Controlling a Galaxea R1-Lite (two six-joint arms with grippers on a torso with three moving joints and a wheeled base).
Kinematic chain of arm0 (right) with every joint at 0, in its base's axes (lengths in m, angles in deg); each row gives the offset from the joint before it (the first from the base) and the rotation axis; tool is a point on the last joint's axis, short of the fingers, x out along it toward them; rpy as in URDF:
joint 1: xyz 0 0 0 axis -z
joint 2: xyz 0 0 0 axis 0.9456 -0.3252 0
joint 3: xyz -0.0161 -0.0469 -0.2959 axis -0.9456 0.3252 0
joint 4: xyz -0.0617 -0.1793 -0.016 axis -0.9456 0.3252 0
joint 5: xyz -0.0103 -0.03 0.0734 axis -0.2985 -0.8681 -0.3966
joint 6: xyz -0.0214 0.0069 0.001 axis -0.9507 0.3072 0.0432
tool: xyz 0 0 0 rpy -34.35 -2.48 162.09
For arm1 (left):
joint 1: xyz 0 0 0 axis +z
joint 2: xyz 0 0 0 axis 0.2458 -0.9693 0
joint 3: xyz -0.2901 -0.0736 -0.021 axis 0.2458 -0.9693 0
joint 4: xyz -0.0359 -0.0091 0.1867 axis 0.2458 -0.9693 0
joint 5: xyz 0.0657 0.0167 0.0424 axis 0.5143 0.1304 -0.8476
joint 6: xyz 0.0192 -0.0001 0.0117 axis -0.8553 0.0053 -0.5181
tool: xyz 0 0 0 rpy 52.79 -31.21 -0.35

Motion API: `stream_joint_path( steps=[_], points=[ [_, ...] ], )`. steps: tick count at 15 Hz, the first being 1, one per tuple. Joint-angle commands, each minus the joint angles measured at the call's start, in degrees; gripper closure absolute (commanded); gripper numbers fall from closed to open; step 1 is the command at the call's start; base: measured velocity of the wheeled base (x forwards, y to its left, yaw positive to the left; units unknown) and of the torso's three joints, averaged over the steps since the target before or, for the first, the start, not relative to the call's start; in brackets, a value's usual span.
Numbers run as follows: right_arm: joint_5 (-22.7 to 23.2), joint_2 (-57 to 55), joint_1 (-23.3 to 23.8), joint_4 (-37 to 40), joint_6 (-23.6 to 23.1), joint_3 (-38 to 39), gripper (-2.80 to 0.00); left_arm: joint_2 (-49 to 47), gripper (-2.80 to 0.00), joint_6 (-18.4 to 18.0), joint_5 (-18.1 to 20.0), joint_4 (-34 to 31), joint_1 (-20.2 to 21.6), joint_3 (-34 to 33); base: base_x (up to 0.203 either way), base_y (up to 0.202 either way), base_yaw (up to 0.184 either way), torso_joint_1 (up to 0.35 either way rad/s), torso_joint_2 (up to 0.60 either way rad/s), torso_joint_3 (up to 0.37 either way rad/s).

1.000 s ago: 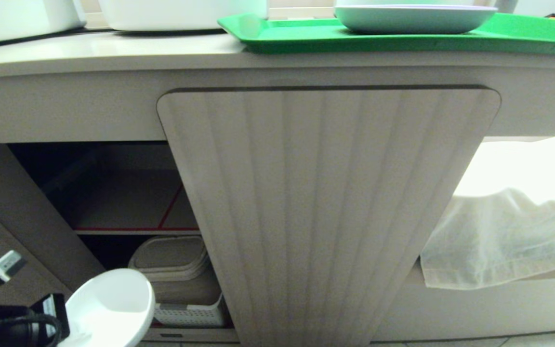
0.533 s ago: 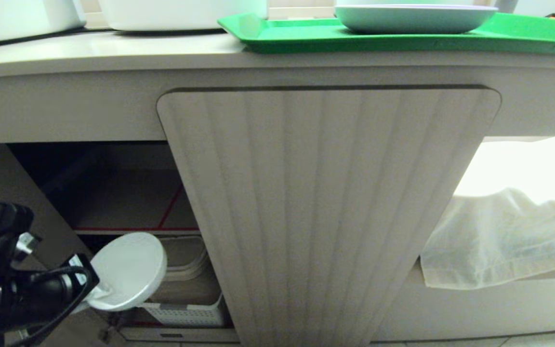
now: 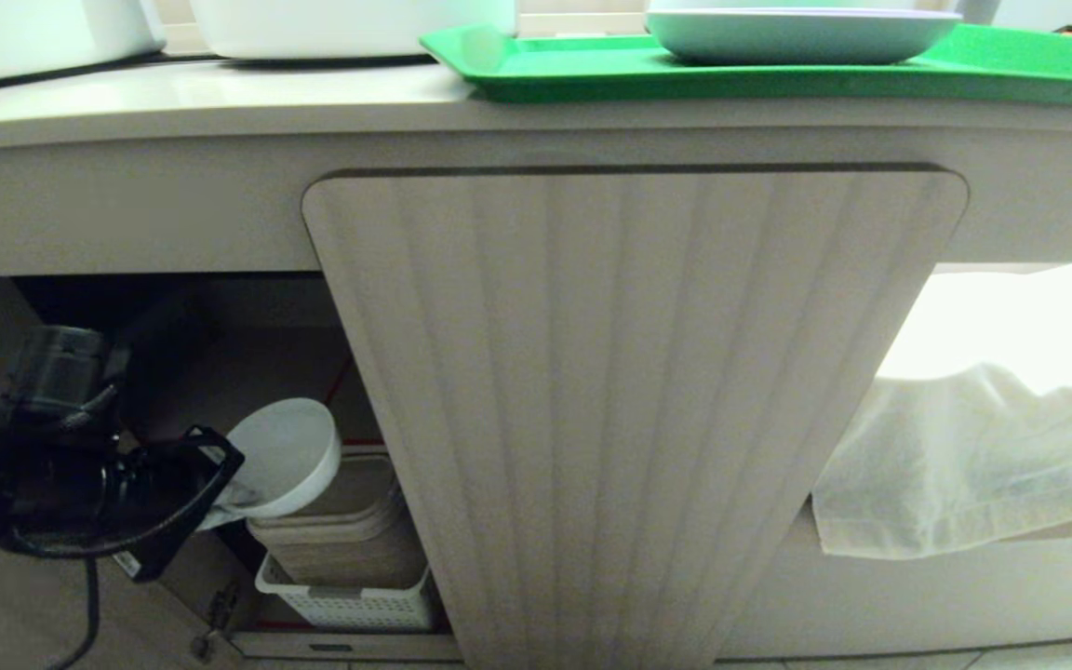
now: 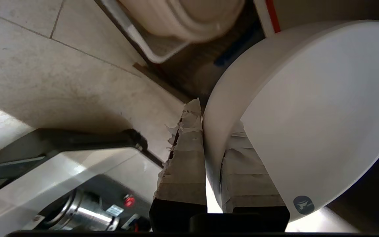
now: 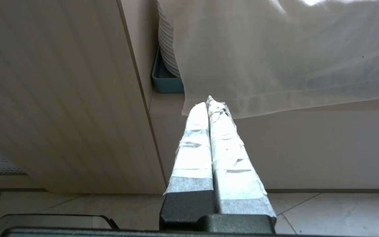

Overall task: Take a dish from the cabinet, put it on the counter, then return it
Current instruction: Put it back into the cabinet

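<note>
Clamping tight with the left gripper, one taped finger inside the bowl and one outside, so gripping it by the wall just below the rim. Carrying it tipped well over on its side, mouth facing up and toward the camera, low at the left of the head view. Hanging right in the open mouth of the cabinet, left of the fluted door, about level with the red-taped edge of the shelf. Hovering above a stack of beige lidded tubs in a white basket, apparently clear of both. No telling from here whether touching the shelf edge or just beside it.

Reads as mid-carry back into the cabinet. Needs levelling the bowl, sliding in over the taped edge, setting the foot flat before letting go. Watch the tilt and the narrow gap beside the door.

Parked out of the action with the right gripper, fingers pressed together, holding nothing, pointing toward the cabinet base near a white cloth.
</note>
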Motion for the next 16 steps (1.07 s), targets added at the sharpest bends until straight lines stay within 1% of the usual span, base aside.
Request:
stream_joint_path(
  steps=[1, 5, 7, 14, 16],
  points=[
    [0.00, -0.06, -0.01, -0.02, 0.02, -0.05, 0.00, -4.86, 0.00, 0.90, 0.15, 0.06, 1.98, 2.72, 0.000, 0.000, 0.000, 0.000, 0.00, 0.000],
    [0.00, -0.06, -0.01, -0.02, 0.02, 0.02, 0.00, -9.02, 0.00, 2.35, 0.17, 0.24, 3.06, 5.79, 0.000, 0.000, 0.000, 0.000, 0.00, 0.000],
    [0.00, -0.06, -0.01, -0.02, 0.02, 0.02, 0.00, -10.89, 0.00, 4.12, 0.17, 1.29, 3.10, 7.35, 0.000, 0.000, 0.000, 0.000, 0.00, 0.000],
    [0.00, -0.06, -0.01, -0.02, 0.02, 0.02, 0.00, -15.92, 0.00, 6.08, 0.00, 1.72, 3.15, 11.46, 0.000, 0.000, 0.000, 0.000, 0.00, 0.000],
    [0.00, -0.06, -0.01, -0.02, 0.02, 0.02, 0.00, -17.55, 0.00, 6.21, -0.86, 1.68, 3.15, 12.94, 0.000, 0.000, 0.000, 0.000, 0.00, 0.000]
  ],
)
